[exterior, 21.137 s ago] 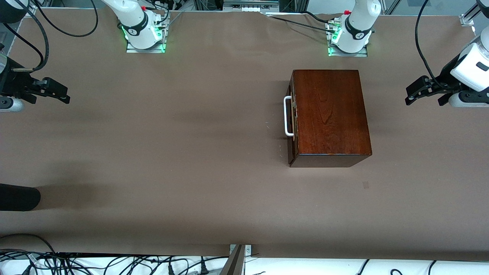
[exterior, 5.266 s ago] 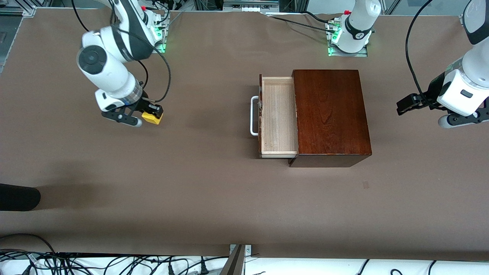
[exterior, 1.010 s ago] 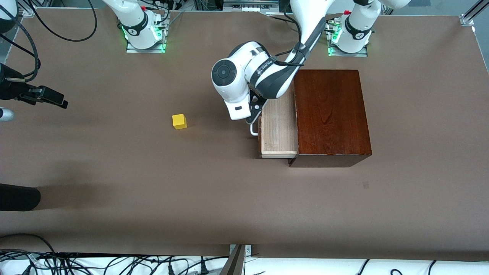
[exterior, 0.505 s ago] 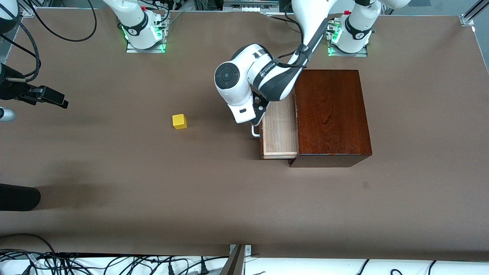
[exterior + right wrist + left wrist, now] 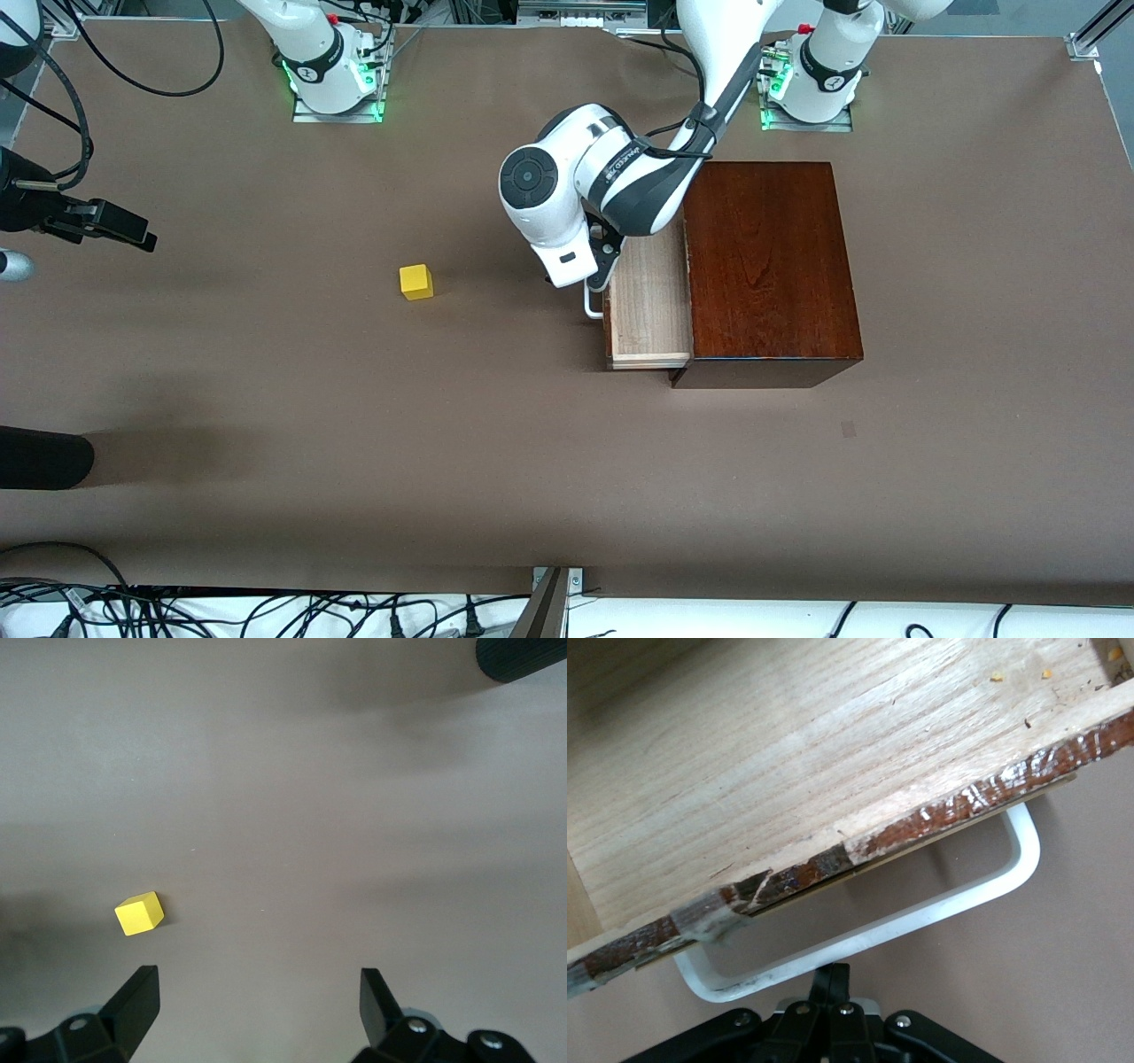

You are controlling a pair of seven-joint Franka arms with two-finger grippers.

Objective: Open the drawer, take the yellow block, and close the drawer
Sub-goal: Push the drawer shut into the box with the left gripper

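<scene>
Since the picture a second back, the left arm has kept still and the drawer [image 5: 647, 306] has stayed where it was; the block and the right arm have not shifted.

Right claw [image 5: 124, 232]: waits over the bench [image 5: 354, 425] at the right arm's end, fingers spread wide, holding nothing.

Yellow block [image 5: 415, 282]: out of the drawer and resting on the bare bench, between the right claw and the drawer, well apart from both. It is a small plain cube, bright yellow, sitting flat on one face and turned slightly askew.

Left claw [image 5: 831, 979]: fingers closed together with nothing between them, set against the outer side of the white handle [image 5: 921, 912].

Drawer: partly open, pale wood floor showing, empty apart from a few crumbs in one corner. The lacquer along its front edge is chipped.

Judgement: opening and taking the block are done. Only the closing is left, and it appears to be under way as a push on the handle.
</scene>
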